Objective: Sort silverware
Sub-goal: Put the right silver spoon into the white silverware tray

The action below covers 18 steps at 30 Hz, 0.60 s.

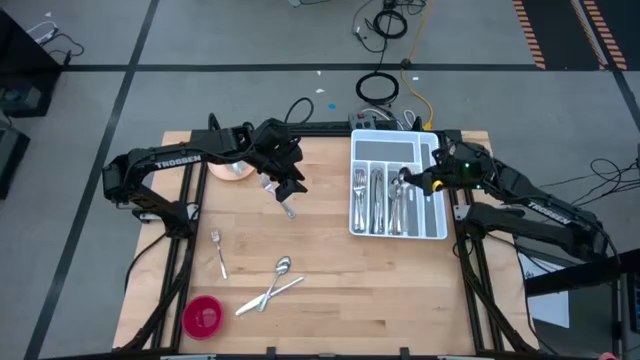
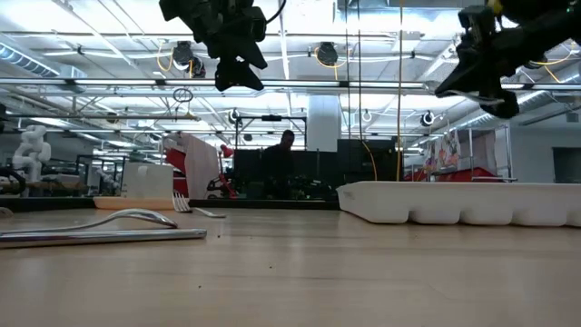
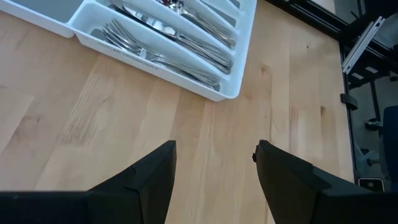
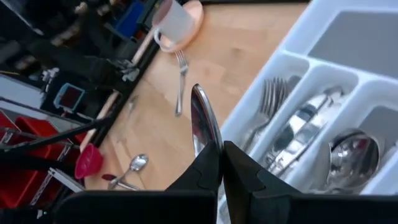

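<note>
While most of the silverware (image 1: pixel 385 200) already lies in the white tray (image 1: pixel 437 228) on the bench's (image 1: pixel 320 260) right side, a few pieces rest loose on the wood. The sorted pieces are slim, shiny silver metal: forks (image 3: pixel 134 40) fill the tray's leftmost long compartment, with knives and spoon bowls (image 4: pixel 351 155) in the ones beside it. The right pincer (image 1: pixel 402 178) hangs over the tray with its fingers clamped on a spoon (image 4: pixel 204 124), whose polished bowl stands up between the tips. The left pincer (image 1: pixel 289 187) hovers above bare wood left of the tray, its fingers (image 3: pixel 152 171) apart and holding nothing. Near the front-left, a lone fork (image 1: pixel 218 250) lies by itself, and a spoon crossed with a knife (image 1: pixel 270 285) sits just beside a red bowl (image 1: pixel 202 316). A white cup on its saucer (image 1: pixel 236 168) stands at the back-left.
</note>
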Each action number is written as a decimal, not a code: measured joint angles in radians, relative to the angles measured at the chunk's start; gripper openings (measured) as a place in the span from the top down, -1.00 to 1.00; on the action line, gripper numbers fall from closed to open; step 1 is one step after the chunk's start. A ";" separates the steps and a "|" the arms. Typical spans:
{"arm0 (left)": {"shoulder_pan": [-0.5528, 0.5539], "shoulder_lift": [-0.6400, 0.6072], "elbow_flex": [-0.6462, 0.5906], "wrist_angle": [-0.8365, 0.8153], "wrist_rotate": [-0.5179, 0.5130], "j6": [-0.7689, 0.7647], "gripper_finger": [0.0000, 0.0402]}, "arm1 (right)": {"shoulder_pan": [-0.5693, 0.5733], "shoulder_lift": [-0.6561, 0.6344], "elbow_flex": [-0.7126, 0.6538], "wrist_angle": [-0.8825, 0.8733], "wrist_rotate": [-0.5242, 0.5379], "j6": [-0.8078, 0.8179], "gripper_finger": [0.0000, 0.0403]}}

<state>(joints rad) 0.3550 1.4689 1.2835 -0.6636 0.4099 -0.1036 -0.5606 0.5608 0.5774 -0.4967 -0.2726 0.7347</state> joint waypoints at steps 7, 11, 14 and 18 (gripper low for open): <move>0.000 0.000 0.000 0.000 0.000 -0.021 -0.10 | -0.069 -0.002 -0.127 0.086 -0.084 0.013 1.00; 0.000 0.000 0.000 0.000 0.000 -0.022 -0.10 | -0.099 -0.002 -0.204 0.206 -0.112 0.037 1.00; 0.000 0.000 0.000 0.000 0.000 -0.022 -0.10 | -0.125 -0.002 -0.246 0.260 -0.123 0.042 1.00; 0.000 0.000 0.000 0.000 0.000 -0.022 -0.10 | -0.171 -0.001 -0.297 0.279 -0.126 0.035 1.00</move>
<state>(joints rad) 0.3550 1.4689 1.2839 -0.6632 0.4099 -0.1254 -0.7314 0.5594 0.2808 -0.2177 -0.3981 0.7696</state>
